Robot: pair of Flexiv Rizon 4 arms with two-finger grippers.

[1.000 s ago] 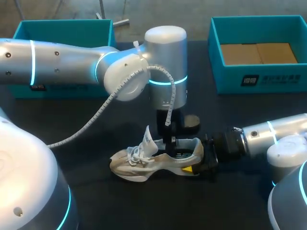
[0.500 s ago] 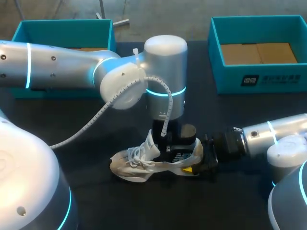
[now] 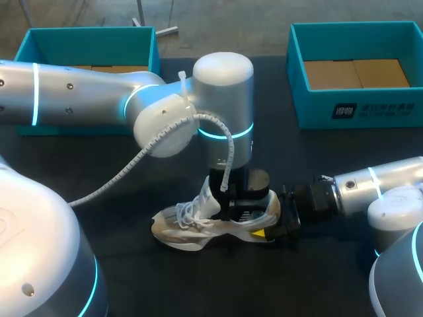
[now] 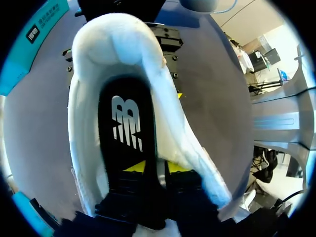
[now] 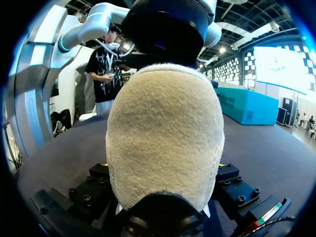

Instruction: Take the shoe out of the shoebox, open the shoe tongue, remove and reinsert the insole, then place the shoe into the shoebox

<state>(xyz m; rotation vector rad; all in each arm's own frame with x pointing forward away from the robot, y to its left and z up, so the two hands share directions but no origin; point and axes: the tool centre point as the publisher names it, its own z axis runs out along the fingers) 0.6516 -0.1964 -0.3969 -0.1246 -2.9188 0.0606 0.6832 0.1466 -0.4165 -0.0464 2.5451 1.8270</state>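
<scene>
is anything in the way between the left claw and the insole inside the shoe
Nothing visible does. The left claw is down inside the shoe, right at the black insole, with nothing lying across the insole.

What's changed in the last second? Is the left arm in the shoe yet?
Yes. The left gripper came down from above the white mesh sneaker into its opening and is now over the black insole. The right gripper stayed clamped on the heel, and the sneaker did not shift on the table.
</scene>
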